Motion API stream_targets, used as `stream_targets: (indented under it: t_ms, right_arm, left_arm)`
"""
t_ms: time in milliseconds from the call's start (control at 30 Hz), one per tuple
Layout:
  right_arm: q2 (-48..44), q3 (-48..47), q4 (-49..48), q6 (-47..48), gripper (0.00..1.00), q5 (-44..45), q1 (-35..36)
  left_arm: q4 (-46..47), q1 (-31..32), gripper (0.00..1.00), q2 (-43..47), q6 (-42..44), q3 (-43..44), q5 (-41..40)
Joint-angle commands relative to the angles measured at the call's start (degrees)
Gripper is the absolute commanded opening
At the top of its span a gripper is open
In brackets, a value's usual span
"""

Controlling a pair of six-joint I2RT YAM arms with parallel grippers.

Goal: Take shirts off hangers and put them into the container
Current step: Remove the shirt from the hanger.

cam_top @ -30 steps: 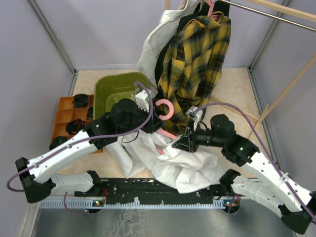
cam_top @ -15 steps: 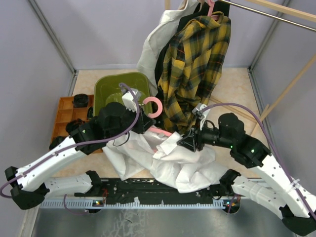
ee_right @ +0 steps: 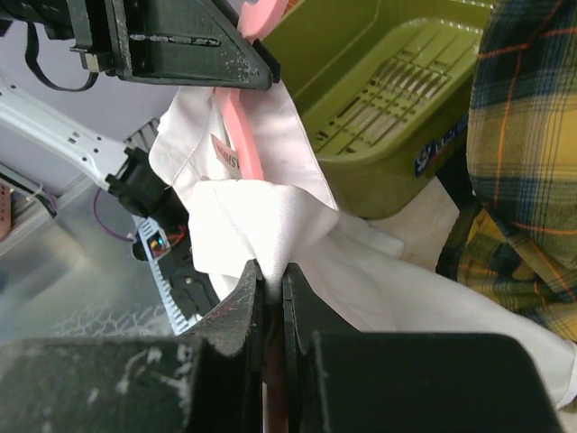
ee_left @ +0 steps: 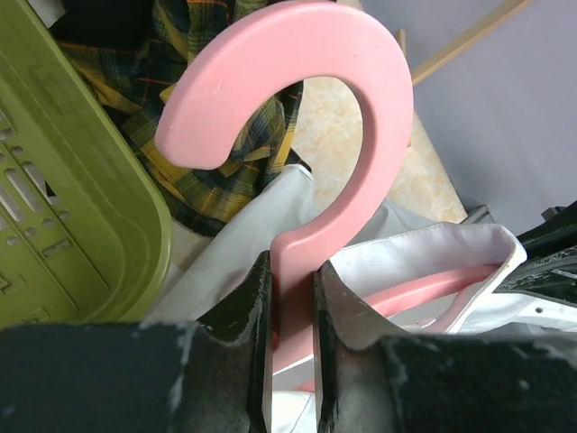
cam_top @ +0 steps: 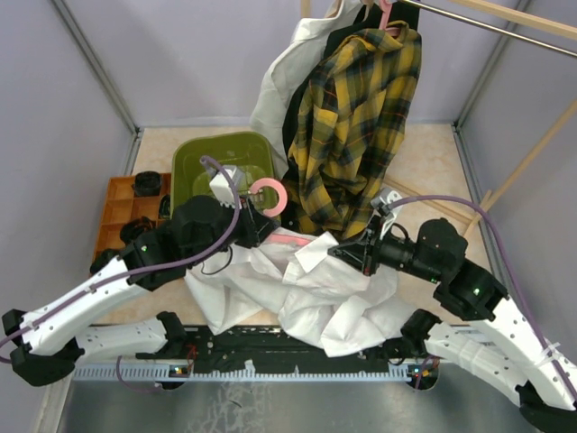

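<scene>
The white shirt [cam_top: 315,298] lies crumpled at the table's near middle, still partly on a pink hanger [cam_top: 269,194]. My left gripper [cam_top: 255,221] is shut on that hanger's neck [ee_left: 297,90], just below the hook, next to the olive-green container [cam_top: 212,158]. My right gripper [cam_top: 347,253] is shut on a fold of the white shirt [ee_right: 270,225], right of the hanger's arm [ee_right: 239,126]. The yellow-and-black plaid shirt [cam_top: 361,117] hangs from the rail on another pink hanger [cam_top: 386,18]. A cream shirt [cam_top: 279,99] and a black one hang behind it.
An orange compartment tray [cam_top: 122,212] holding dark parts sits left of the container [ee_right: 388,90]. Wooden poles [cam_top: 523,162] lean at the right. The plaid shirt's hem [ee_left: 216,171] hangs close to the container's right rim [ee_left: 72,207]. Grey walls enclose the table.
The left arm carried the pink hanger left and back, toward the container. The right gripper drew right, opened briefly and shut again on the white shirt's cloth.
</scene>
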State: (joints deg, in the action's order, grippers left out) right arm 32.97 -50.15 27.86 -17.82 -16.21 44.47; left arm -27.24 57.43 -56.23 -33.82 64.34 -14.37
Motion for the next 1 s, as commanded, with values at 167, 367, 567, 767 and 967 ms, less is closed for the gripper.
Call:
stream_targets:
  t_ms: [167,367,567,767,967]
  right_arm:
    - [-2.8,-1.1,9.3,2.9,0.00,15.9,-1.1]
    - [-3.7,-1.1,7.3,2.8,0.00,14.4,-1.1]
    - [-3.7,0.0,8.8,3.3,0.00,10.9,-1.1]
    - [1.1,1.2,7.1,-1.8,0.18,10.2,-1.1]
    - [4.0,0.6,-8.2,-9.0,0.46,1.1,-1.1]
  left_arm:
    - [-13.7,-1.4,0.00,6.3,-4.1,0.6,-18.5]
    - [-16.8,-1.4,0.00,6.9,-6.6,1.6,-21.9]
    - [-17.7,-1.4,0.00,8.0,-8.0,1.5,-23.3]
    - [-7.8,-1.5,0.00,10.3,-3.3,-1.4,-17.2]
    - [-8.1,-1.4,0.00,9.0,-2.7,-1.3,-14.6]
